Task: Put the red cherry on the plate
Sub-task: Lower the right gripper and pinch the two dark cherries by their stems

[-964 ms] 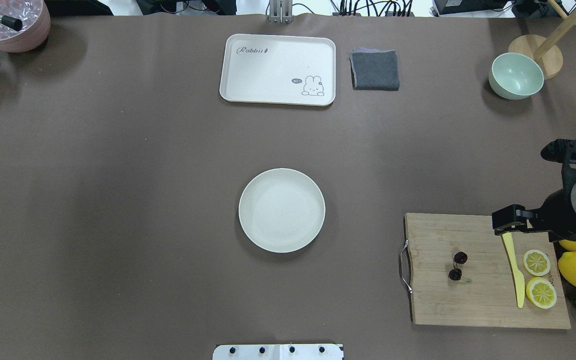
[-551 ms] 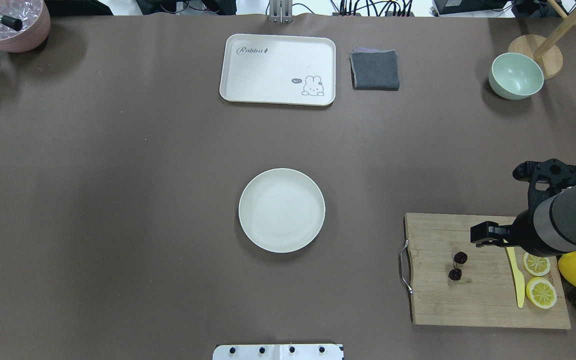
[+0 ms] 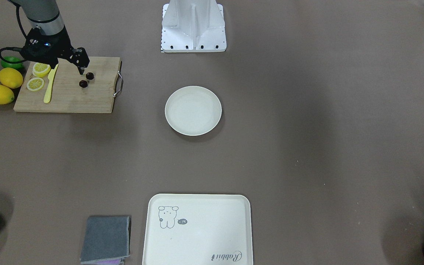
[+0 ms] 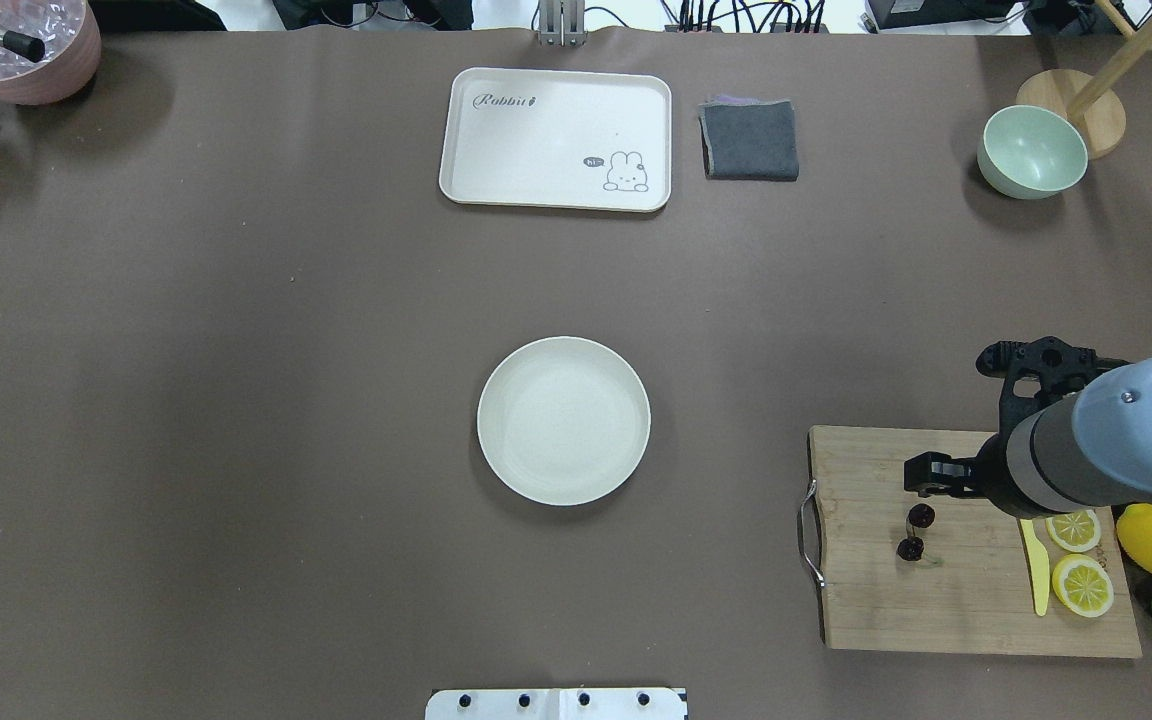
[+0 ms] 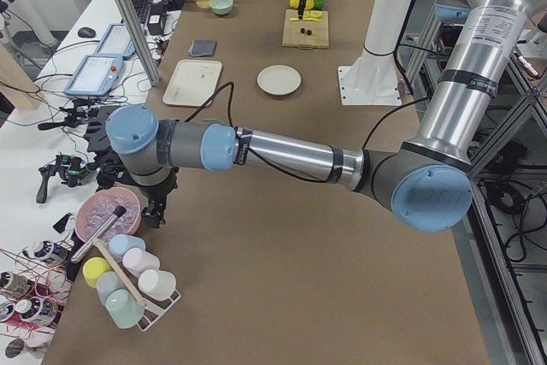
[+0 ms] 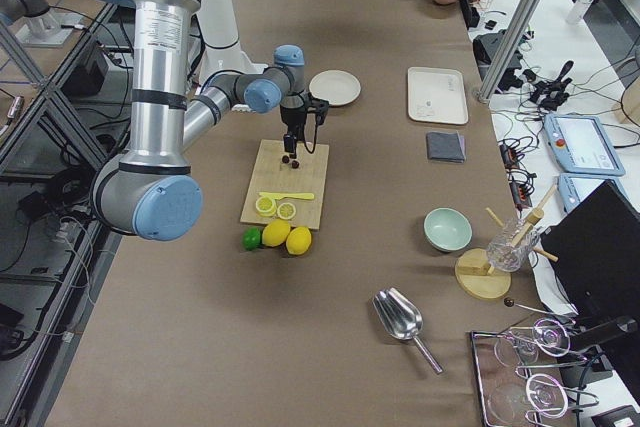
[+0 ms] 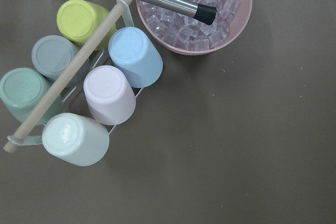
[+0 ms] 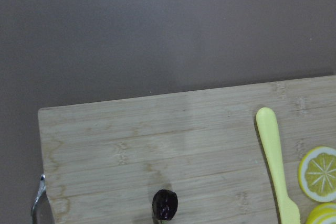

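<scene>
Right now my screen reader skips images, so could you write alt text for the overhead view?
The right gripper hovers over a wooden cutting board at the view's right, close to the red cherry lying on it. The plate sits empty at centre, well apart.

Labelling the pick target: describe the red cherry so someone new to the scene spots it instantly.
Look to the wooden cutting board at the right of the table in the overhead view. Near its metal-handle end lies the red cherry: two tiny, glossy, near-black balls joined by stems, far darker and smaller than the lemon slices and yellow knife opposite.
</scene>
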Controlling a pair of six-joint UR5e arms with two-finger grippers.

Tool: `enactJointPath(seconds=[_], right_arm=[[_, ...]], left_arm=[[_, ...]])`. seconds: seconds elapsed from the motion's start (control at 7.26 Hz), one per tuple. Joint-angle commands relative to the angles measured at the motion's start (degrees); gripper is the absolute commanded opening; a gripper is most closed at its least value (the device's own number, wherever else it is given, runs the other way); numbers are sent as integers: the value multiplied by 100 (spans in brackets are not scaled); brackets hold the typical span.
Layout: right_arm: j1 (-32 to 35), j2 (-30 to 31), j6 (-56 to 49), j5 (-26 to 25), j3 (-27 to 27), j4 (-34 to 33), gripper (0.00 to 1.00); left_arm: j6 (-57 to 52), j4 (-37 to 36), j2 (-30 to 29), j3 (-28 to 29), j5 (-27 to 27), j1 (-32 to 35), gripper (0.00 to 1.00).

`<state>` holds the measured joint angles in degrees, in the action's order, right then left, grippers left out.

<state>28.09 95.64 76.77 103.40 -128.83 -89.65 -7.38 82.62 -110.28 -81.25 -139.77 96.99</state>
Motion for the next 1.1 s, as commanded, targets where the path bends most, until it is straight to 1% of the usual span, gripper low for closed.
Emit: enactJointPath(seconds=[0.0,0.28,0.55,0.69,0.83,0.96], right_arm=[[-294,16,398,-187,366,700,91],[-479,51,567,-399,569,1001,91],[-698,95,768,-557,604,1107,90],[-873,173,908,-723,605,1264,90],[-988,226,988,-794,605,1379,88],[-1094,270,1137,-873,605,1432,82]], left_arm=[[9,0,-63,21,11,-22,98],[9,0,-72,21,11,-22,98],[0,0,-46,21,20,-13,98],[0,0,-46,4,20,-13,98],[0,0,-37,-5,20,4,98],[-17,0,-29,-14,20,30,98]])
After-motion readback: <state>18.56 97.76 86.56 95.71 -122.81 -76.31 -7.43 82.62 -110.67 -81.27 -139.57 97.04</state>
